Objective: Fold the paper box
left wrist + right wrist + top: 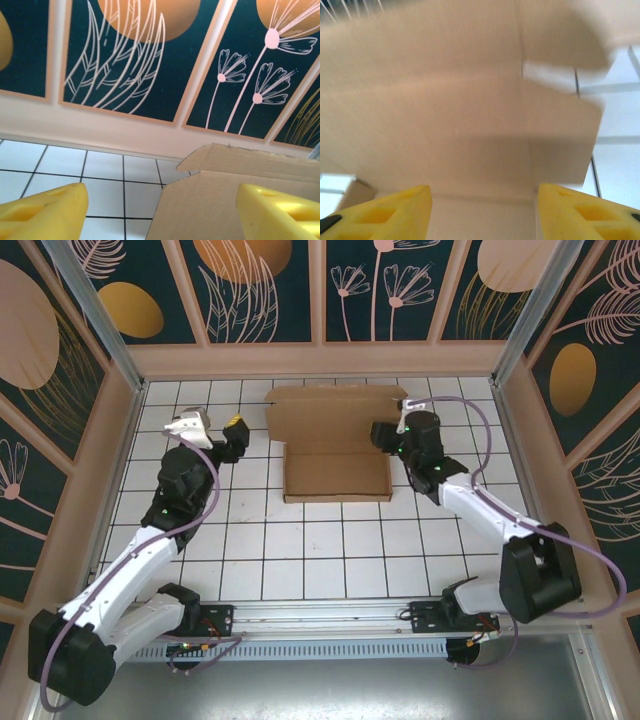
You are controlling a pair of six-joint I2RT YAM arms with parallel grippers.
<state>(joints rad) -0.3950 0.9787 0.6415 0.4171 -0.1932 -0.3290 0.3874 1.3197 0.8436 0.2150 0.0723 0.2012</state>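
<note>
White-tiled table (250, 560) with dark grid lines, walled in by panels painted with orange discs and pale plant outlines. Nearest, well short of the paper box (335, 455), the mounting rail (330, 618) at the table's edge. Farther in, just left of the box, the left gripper (233, 432): yellow fingers (45, 212) spread wide, clear of the cardboard, gripping nothing. From its wrist camera, the box's left corner stands ahead between them. At the box's right side, the right gripper (385, 435): jaws likewise parted, pads (385, 212) to either side of a blurred cardboard wall close in front, not pinching it. Between the two grippers, resting on the tiles, the box itself: a shallow brown tray, open-topped, side walls raised, its lid flap standing up just behind it. Beyond the box, the back wall panels (260, 290).
</note>
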